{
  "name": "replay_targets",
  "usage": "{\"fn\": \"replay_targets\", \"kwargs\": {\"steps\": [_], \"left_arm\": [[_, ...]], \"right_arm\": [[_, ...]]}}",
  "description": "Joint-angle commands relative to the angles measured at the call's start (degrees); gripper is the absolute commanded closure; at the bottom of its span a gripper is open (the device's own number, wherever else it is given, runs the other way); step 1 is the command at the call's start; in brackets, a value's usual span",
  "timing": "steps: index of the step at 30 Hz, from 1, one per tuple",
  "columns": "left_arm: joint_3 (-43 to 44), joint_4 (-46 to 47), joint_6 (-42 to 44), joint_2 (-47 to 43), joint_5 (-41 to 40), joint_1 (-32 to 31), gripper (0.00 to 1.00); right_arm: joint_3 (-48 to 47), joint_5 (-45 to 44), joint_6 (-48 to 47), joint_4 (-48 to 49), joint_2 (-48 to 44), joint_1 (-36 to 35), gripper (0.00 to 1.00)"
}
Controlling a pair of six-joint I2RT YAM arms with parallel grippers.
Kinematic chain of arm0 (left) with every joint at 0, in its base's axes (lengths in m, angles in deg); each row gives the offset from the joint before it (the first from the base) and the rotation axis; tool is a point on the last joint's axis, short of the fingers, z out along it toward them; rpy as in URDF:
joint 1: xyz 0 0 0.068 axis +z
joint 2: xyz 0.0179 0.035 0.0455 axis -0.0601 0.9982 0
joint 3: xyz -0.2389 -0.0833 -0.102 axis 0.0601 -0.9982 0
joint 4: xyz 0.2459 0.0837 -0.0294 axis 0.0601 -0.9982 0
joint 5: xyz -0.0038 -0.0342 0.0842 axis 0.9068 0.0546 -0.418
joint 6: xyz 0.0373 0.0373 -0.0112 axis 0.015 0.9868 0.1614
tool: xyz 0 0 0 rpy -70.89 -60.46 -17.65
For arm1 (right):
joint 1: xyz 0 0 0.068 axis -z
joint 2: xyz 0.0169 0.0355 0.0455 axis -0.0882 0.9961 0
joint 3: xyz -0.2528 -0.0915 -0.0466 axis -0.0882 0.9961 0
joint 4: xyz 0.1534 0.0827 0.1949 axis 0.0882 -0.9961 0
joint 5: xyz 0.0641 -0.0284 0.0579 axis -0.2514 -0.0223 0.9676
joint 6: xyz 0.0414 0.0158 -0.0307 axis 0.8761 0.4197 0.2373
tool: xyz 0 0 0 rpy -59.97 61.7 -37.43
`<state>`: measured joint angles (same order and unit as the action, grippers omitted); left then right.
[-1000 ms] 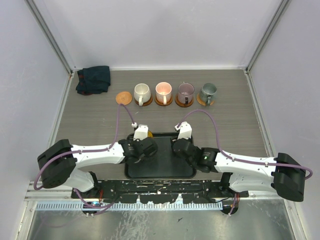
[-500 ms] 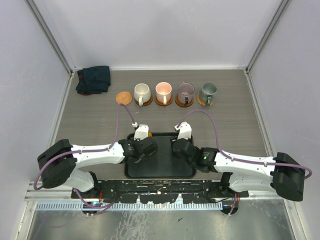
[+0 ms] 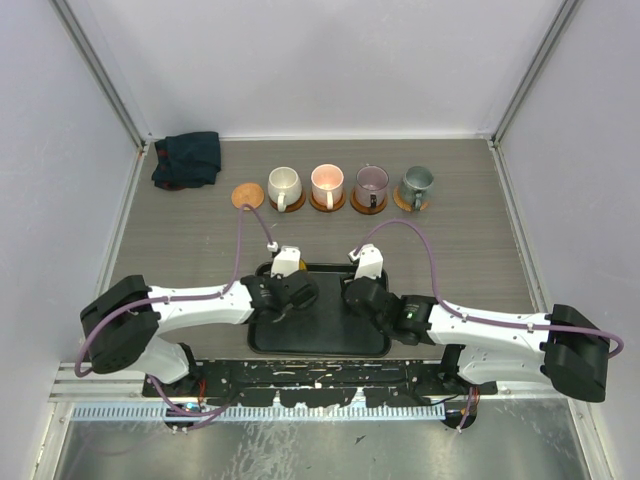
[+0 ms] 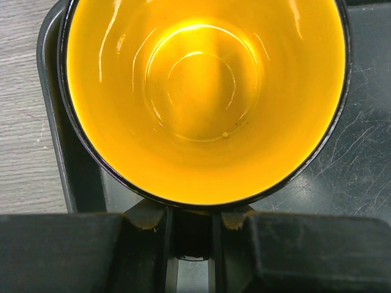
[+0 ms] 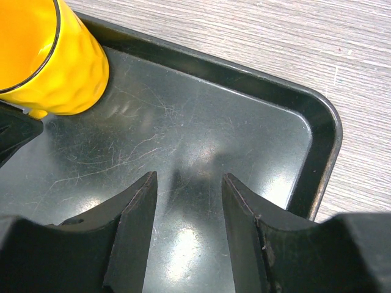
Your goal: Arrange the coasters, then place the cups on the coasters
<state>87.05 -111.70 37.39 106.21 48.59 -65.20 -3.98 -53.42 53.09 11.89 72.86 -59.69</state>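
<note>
A yellow cup (image 4: 201,91) stands in the far left corner of the black tray (image 3: 320,335), filling the left wrist view from above. My left gripper (image 4: 192,224) is shut on its dark handle; in the top view the gripper (image 3: 286,263) covers the cup. My right gripper (image 5: 186,183) hangs open over the tray floor, empty, with the yellow cup (image 5: 43,55) to its left. Far across the table, cream (image 3: 283,186), pink (image 3: 327,181), mauve (image 3: 371,183) and grey-green (image 3: 415,183) cups each sit on a coaster. One bare coaster (image 3: 247,195) lies left of the cream cup.
A dark teal cloth (image 3: 187,158) is bunched at the far left corner of the table. The tray's raised rim (image 5: 317,122) runs close to the right of my right gripper. White walls enclose the table on three sides.
The left gripper's jaws have closed onto the yellow cup's handle, and it has edged over the cup, hiding it from above. The right arm has barely moved.
</note>
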Motion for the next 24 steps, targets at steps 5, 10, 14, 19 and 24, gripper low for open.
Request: {"fn": "replay_targets", "kwargs": {"steps": [5,10,14,19,24], "left_arm": [[-3.13,3.18,2.92,-7.74,-3.47,0.49,1.00],[-3.70,3.11,4.38,-15.21,-6.93,0.45,1.00],[-3.55,3.85,6.29,-20.63,-9.88,0.45,1.00],[-2.67,4.82,10.32,-22.99,-14.79,1.62,1.00],[-3.70,8.94,14.29,-22.76,-11.89,7.81,1.00]], "right_arm": [[-1.45,-0.94,0.98,1.52,0.11,0.15,0.48],[-0.86,-1.30,2.25,0.78,0.76,0.15,0.47],[0.17,-2.13,2.90,1.14,0.67,0.15,0.48],[-0.38,-3.90,0.94,4.12,2.03,0.23,0.50],[-2.69,-2.99,-3.16,8.24,6.13,2.91,0.55]]}}
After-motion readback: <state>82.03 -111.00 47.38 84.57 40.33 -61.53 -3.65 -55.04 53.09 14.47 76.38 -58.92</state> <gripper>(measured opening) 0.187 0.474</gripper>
